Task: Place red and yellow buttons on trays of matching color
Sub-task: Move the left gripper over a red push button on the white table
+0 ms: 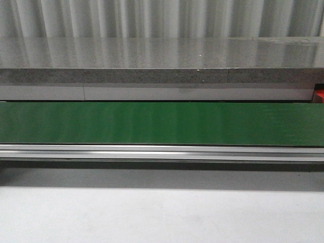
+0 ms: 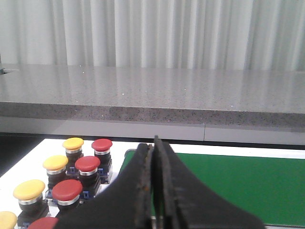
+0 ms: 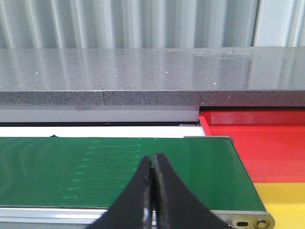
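Buttons: red buttons [image 2: 87,163] and yellow buttons [image 2: 55,162] clustered beside green belt [image 1: 162,123], clear of left gripper [image 2: 153,143].
Left jaws: closed, empty.
Right gripper [image 3: 153,160]: closed, empty, over belt.
Trays: red tray [image 3: 257,138], apparently yellow tray [image 3: 281,200] adjoining.

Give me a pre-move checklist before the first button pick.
1. Buttons in view: ok, red buttons and yellow buttons stand grouped beside the belt's end.
2. Belt free: ok, nothing on it.
3. Red tray free: ok for the visible part.
4. Yellow tray free: cannot tell, mostly out of view.
5. Left gripper open for a pick: not ok, fingers shut.
6. Right gripper: not ok, shut, empty.
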You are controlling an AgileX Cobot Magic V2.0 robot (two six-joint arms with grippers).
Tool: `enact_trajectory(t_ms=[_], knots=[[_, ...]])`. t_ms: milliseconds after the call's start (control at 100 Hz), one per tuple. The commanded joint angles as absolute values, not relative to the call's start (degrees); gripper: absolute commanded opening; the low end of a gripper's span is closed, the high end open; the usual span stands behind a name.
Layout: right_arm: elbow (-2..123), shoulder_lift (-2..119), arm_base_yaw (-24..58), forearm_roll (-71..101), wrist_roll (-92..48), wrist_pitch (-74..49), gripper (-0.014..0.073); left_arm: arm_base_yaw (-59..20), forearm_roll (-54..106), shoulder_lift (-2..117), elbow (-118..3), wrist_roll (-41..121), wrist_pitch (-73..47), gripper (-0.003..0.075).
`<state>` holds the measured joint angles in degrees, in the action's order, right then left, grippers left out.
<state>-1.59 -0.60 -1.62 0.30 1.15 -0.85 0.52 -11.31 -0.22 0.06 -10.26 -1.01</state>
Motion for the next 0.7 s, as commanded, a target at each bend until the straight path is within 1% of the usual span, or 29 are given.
enact_trajectory(t_ms=[0, 290, 440, 540, 690], knots=[[-0.47, -1.43, -1.97, 0.0, 1.05, 3.81, -0.0068, 0.59, -11.28, -2.29, 2.51, -10.84, 3.24, -0.002], [-0.47, -1.43, -1.97, 0.0, 1.05, 3.81, -0.0068, 0.59, -11.28, -2.29, 2.51, -10.84, 3.33, -0.002], [-0.47, -1.43, -1.97, 0.0, 1.05, 3.81, -0.0068, 0.59, -11.28, -2.29, 2.22, -10.4, 7.93, -0.002], [-0.47, -1.43, -1.97, 0.0, 1.05, 3.81, -0.0068, 0.59, -11.28, -1.99, -1.09, -10.4, 7.71, -0.002], [-0.47, -1.43, -1.97, 0.0, 1.05, 3.81, -0.0068, 0.59, -11.02, 1.93, -10.62, -10.4, 0.0, -0.002]])
